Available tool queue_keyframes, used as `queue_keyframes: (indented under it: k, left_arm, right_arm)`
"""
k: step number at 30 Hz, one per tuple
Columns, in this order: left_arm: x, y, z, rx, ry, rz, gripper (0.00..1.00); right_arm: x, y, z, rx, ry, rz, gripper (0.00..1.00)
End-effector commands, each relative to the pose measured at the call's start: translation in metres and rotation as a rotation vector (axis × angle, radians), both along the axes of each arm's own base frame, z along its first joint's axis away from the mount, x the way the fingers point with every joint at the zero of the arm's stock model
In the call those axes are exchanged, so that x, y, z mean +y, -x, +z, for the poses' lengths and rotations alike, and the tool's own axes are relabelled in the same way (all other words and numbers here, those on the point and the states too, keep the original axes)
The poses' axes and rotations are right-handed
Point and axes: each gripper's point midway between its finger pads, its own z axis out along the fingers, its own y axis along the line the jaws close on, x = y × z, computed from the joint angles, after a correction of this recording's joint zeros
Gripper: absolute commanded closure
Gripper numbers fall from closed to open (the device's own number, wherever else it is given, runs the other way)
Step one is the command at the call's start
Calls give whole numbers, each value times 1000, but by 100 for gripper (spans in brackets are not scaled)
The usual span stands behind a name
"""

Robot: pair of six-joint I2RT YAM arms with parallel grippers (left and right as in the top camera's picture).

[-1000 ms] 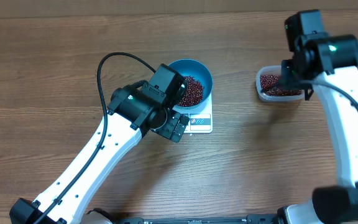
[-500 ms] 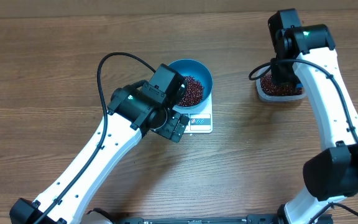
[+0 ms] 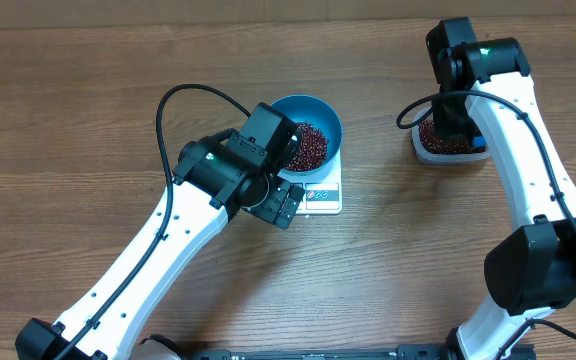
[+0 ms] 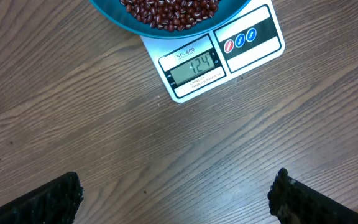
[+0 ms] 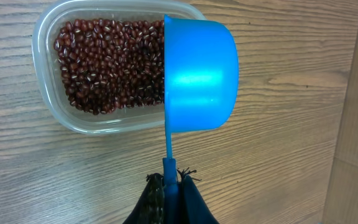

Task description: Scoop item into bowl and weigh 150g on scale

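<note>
Left end effector (image 4: 178, 200): fingers are spread wide apart and nothing is held; it is hung above bare tabletop (image 4: 104, 137) just in front of the scale (image 4: 238, 65).
Right end effector (image 5: 169, 194): it is clamped on the thin handle of the scoop (image 5: 199, 74), which is turned on its side over the right end of the tub (image 5: 42, 74).
Beans (image 4: 166, 12): one heap is piled in the bowl (image 3: 313, 108), which is set on the scale; more are left in the tub, well apart to the right.
Progress: 124 is shown on the display (image 4: 194, 65), so the target is judged not yet reached.
Risk, overshoot: only a small top-up is needed, so the mark could be passed if a full scoop is tipped in.
Risk, spill: beans could be shed on the long carry from tub to bowl, or the scoop could be swivelled in so narrow a grip.
Risk, collision: the bowl's near side is crowded by the left arm, so the incoming scoop could be knocked.
Left wrist view only: the reading is given here; overhead, the display is hidden under the left gripper.
Right wrist view only: the scoop and the grip are shown; overhead, all but a bit of the scoop is hidden under the arm.
Not shown: the scoop's inside is turned away, so its load cannot be told.
</note>
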Motion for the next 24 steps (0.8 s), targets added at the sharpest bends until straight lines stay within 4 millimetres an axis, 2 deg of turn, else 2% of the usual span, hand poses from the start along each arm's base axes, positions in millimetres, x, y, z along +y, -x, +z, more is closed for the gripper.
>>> queue_keyframes:
  k: [1, 4, 15, 21, 24]
  left_arm:
    - [0, -1, 0, 5, 8, 18, 0]
    - [0, -1, 0, 5, 8, 18, 0]
    - [0, -1, 0, 5, 8, 18, 0]
    - [0, -1, 0, 5, 8, 18, 1]
    - [0, -1, 0, 5, 8, 18, 0]
  right_arm:
    - [-2, -3, -10, 37, 16, -1, 96]
    - [-5, -2, -17, 67, 35, -3, 96]
    - [-9, -4, -19, 68, 61, -10, 96]
    - [-9, -2, -40, 141, 70, -8, 96]
    - [-1, 0, -46, 161, 19, 10, 96]
